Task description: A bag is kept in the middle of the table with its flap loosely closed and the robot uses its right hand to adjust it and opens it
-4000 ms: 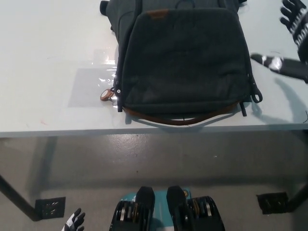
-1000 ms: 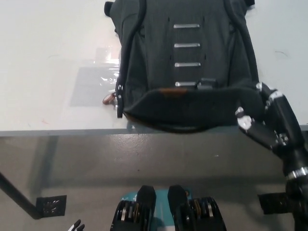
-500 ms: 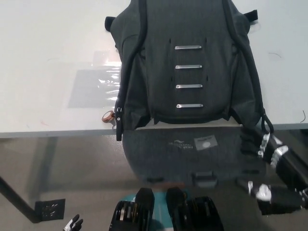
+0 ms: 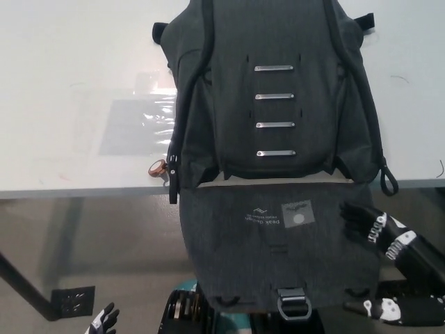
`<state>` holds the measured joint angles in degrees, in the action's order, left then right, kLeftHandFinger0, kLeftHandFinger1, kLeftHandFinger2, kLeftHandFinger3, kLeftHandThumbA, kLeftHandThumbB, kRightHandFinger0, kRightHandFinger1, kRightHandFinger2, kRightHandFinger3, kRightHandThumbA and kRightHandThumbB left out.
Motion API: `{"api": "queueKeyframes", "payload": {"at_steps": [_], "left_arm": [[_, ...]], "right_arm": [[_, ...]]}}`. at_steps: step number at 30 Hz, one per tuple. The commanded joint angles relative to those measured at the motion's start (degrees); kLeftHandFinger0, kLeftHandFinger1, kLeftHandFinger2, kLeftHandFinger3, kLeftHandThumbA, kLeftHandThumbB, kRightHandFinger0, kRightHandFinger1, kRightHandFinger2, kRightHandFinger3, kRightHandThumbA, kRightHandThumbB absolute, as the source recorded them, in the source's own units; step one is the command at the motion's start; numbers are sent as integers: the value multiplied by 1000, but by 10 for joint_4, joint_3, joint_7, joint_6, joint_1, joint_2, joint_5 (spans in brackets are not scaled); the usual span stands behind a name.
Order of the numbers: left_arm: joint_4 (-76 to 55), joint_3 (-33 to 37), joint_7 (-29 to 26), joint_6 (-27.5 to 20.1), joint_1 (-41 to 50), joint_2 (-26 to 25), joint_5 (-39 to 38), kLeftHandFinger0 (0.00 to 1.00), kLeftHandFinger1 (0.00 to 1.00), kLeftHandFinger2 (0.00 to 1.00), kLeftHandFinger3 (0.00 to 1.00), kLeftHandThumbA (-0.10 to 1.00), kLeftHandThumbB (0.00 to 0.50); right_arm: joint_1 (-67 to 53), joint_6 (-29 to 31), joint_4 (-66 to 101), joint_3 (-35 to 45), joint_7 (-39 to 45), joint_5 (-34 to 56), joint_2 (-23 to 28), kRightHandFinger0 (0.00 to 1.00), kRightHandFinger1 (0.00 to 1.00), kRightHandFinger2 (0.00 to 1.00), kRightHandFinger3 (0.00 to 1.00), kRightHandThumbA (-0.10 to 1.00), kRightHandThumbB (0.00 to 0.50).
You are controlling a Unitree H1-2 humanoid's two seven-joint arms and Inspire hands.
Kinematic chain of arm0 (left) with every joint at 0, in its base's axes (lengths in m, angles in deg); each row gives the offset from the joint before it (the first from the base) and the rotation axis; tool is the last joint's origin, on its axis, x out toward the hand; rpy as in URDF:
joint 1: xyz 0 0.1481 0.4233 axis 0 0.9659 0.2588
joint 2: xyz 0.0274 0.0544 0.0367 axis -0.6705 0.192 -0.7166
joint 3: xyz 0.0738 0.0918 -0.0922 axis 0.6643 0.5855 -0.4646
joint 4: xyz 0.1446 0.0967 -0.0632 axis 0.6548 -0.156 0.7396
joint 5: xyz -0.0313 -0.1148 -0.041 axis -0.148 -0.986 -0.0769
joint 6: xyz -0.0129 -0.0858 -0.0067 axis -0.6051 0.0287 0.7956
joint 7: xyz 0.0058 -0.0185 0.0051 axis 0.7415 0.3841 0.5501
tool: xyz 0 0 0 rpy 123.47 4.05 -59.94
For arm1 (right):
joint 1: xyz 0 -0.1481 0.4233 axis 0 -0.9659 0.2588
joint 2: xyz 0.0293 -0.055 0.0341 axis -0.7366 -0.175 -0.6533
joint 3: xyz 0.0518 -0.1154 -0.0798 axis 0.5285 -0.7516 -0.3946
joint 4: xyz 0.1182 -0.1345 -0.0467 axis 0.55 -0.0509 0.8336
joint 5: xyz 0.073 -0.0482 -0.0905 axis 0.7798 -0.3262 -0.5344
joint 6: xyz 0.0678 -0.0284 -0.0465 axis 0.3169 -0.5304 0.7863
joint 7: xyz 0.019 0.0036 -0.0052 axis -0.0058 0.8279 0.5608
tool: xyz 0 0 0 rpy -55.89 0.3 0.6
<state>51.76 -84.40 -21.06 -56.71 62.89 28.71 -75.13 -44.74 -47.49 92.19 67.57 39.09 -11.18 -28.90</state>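
Your right robot hand (image 4: 389, 268) sits out past the bench's (image 4: 69, 104) near edge, above table height, fingers spread wide beside the hanging flap (image 4: 278, 254), gripping nothing. Left robot hand (image 4: 104, 321) rests low; its state is unclear. The bag (image 4: 274, 90) lies mid-bench, open.

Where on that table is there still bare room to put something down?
Left of the bag, the table is bare beyond the clear plastic sheet; a narrower strip lies right of the bag. The front middle is crowded: the flap hangs there, beside the right robot hand.
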Motion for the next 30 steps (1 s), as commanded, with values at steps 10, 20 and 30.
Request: {"api": "queueKeyframes", "payload": {"at_steps": [10, 20, 30], "left_arm": [[-12, -5, -3, -23, -18, -10, 2, 1000, 1000, 1000, 1000, 1000, 500], [-11, -4, -5, -23, -24, -12, 11, 1000, 1000, 1000, 1000, 1000, 500], [-3, -1, -4, -23, -40, -14, 11, 1000, 1000, 1000, 1000, 1000, 498]], "right_arm": [[-159, 158, 56, 150, 10, 154, -40, 1000, 1000, 1000, 1000, 1000, 500], [-217, 305, -80, 153, 33, 54, -146, 1000, 1000, 1000, 1000, 1000, 429], [-186, 294, -271, 38, 29, -20, -207, 1000, 1000, 1000, 1000, 1000, 360]]}}
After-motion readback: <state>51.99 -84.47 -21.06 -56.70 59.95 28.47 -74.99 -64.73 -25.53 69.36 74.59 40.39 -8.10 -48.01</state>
